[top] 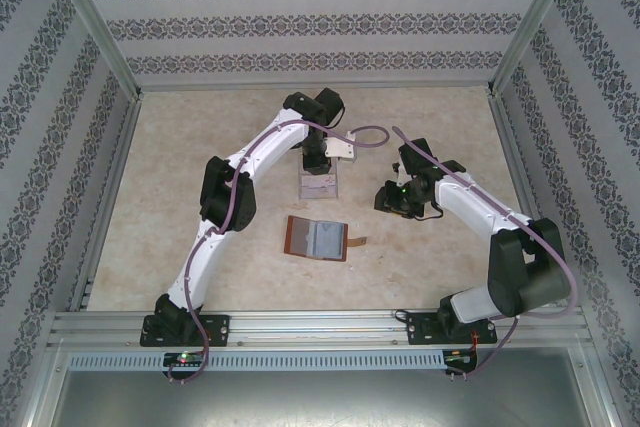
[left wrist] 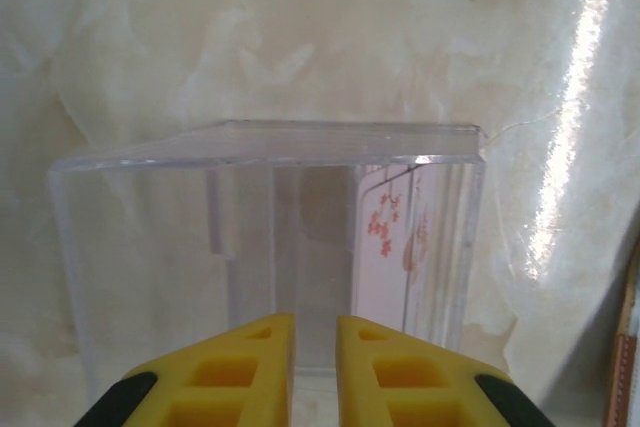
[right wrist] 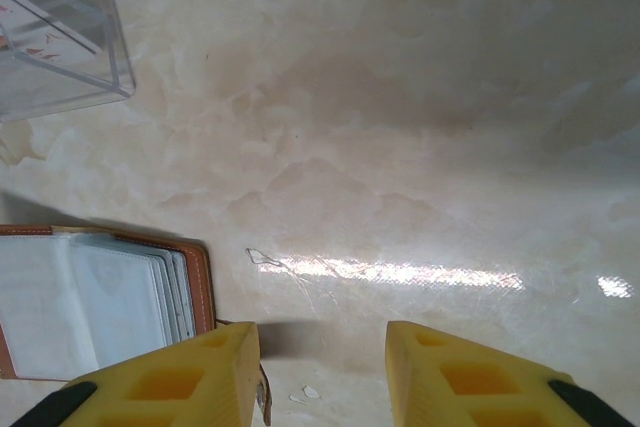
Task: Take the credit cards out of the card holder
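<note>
1 card [left wrist: 385, 247] in clear tray [left wrist: 270, 137]; card holder [top: 317, 238] at 6 o'clock open, contents unclear. Left gripper [left wrist: 315, 325] barely parted, right gripper [right wrist: 322, 339] wider, both empty.

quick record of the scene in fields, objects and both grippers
card holder: lies open on the table, pockets up
clear tray: on the table beyond the card holder, holds a credit card with a red blossom print
left gripper: at the tray, fingers slightly parted, nothing between them
right gripper: open, empty, over bare table beside the card holder
</note>
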